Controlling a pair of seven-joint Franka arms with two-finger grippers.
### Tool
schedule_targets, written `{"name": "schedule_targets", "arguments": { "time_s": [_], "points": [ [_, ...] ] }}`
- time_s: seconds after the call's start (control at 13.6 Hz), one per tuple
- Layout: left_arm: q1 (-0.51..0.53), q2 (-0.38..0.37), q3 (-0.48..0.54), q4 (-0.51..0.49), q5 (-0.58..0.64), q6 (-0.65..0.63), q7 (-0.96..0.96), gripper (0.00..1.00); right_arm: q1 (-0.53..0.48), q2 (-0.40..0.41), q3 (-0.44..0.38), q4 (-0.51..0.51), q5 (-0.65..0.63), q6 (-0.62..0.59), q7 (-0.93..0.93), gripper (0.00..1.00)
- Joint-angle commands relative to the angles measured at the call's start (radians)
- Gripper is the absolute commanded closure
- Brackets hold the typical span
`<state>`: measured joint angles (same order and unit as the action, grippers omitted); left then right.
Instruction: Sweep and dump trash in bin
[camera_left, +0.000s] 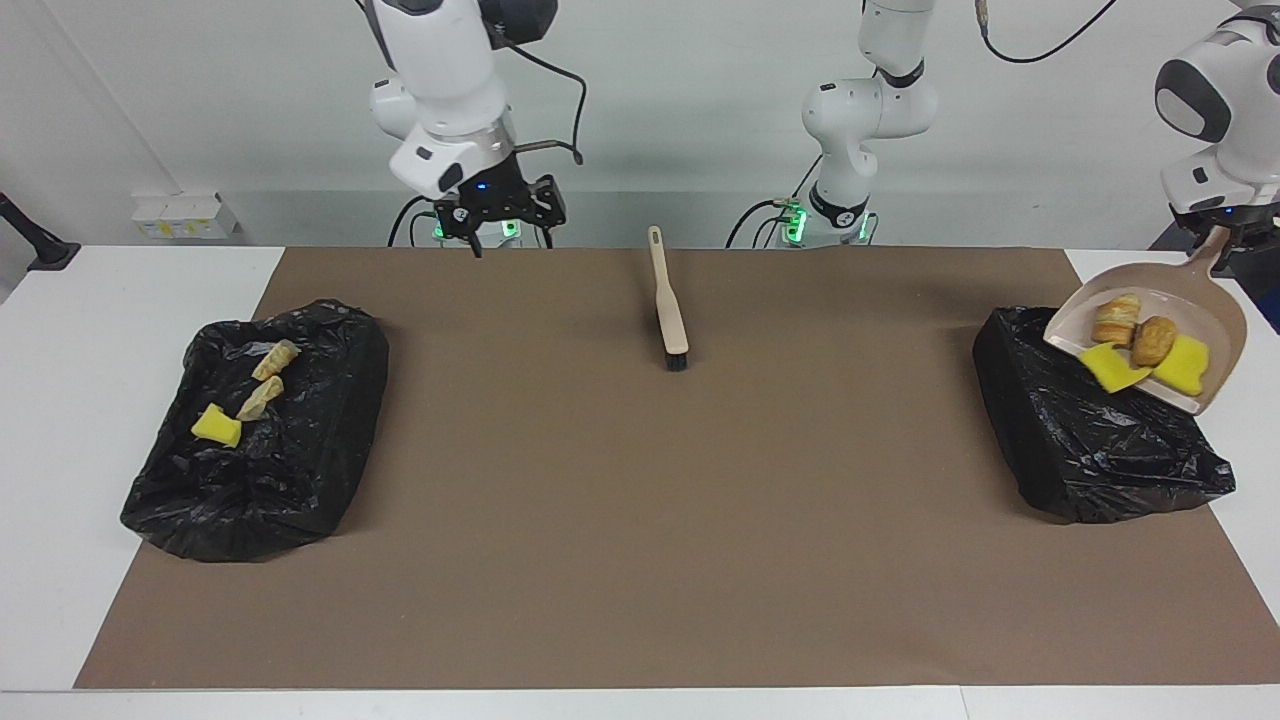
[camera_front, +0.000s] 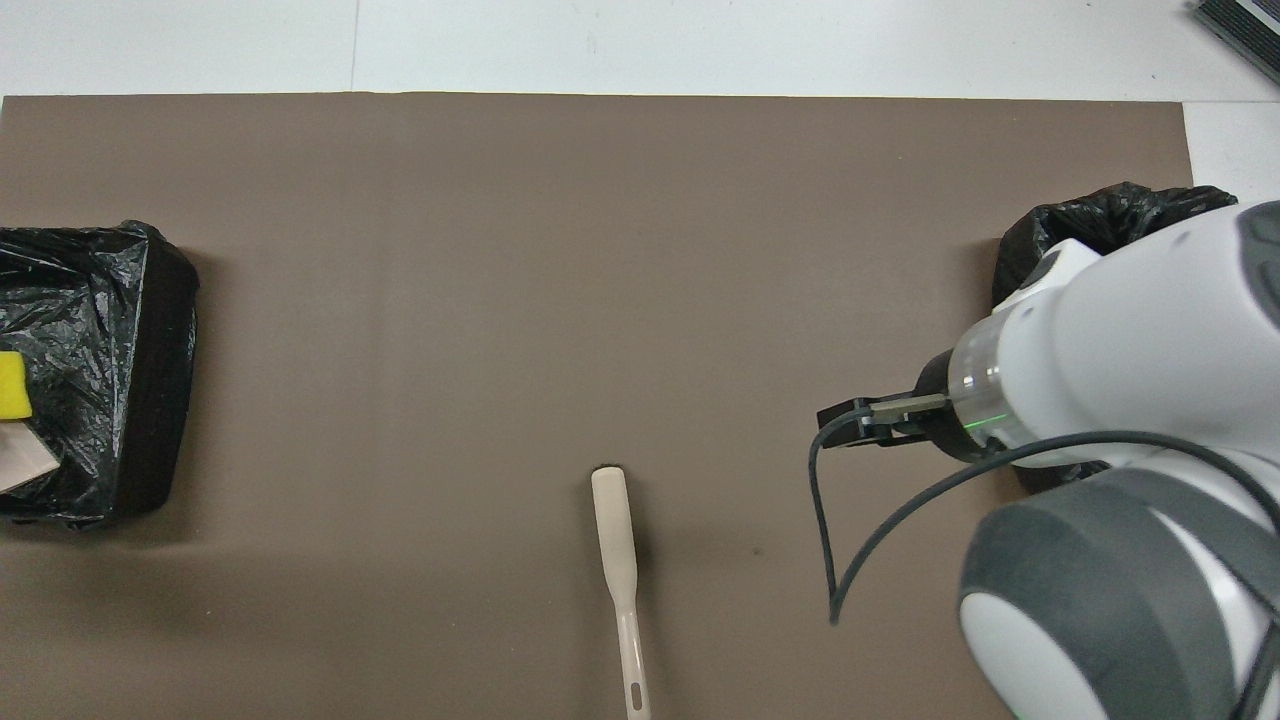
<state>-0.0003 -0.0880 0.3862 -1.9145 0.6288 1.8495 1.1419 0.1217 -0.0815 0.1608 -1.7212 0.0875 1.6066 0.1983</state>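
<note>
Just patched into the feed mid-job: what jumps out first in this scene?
The loaded dustpan stands out: the left pincer holds it by the handle, tilted over the black bin bag at the left arm's end, carrying yellow sponge scraps and bread lumps. The brush lies alone mid-mat, and the right pincer hangs open and empty over the middle of the mat.

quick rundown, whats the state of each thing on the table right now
dustpan: held up by its handle, tilted over the bin at the left arm's end, four scraps on it
left hand: shut on the dustpan handle
right hand: open, empty, raised over the mat
brush: lying flat on the brown mat, not held
bin at the right arm's end: three scraps inside
bin at the left arm's end: under the dustpan
</note>
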Motion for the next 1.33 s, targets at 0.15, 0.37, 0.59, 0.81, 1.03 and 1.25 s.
{"name": "schedule_targets", "arguments": {
  "time_s": [0.15, 0.37, 0.59, 0.81, 1.03, 1.25],
  "points": [
    [-0.017, 0.039, -0.053, 0.063, 0.135, -0.053, -0.019, 1.0, -0.069, 0.005, 0.013, 0.043, -0.104, -0.028, -0.096, 0.0],
    [-0.021, 0.04, -0.105, 0.071, 0.252, -0.053, -0.018, 1.0, -0.14, 0.005, 0.013, 0.043, -0.106, -0.027, -0.097, 0.0],
    [-0.023, 0.056, -0.133, 0.132, 0.253, -0.052, -0.008, 1.0, -0.217, 0.019, -0.001, 0.043, -0.101, -0.008, -0.169, 0.0],
    [-0.021, 0.079, -0.156, 0.207, 0.198, -0.046, 0.019, 1.0, -0.167, 0.049, -0.113, 0.086, -0.107, -0.019, -0.214, 0.0],
    [-0.021, 0.077, -0.156, 0.246, -0.108, -0.05, -0.002, 1.0, -0.163, 0.129, -0.158, 0.254, -0.107, -0.126, -0.204, 0.0],
    [-0.02, 0.063, -0.168, 0.227, -0.338, -0.061, -0.129, 1.0, -0.159, 0.134, -0.156, 0.256, -0.101, -0.094, -0.203, 0.0]
  ]
}}
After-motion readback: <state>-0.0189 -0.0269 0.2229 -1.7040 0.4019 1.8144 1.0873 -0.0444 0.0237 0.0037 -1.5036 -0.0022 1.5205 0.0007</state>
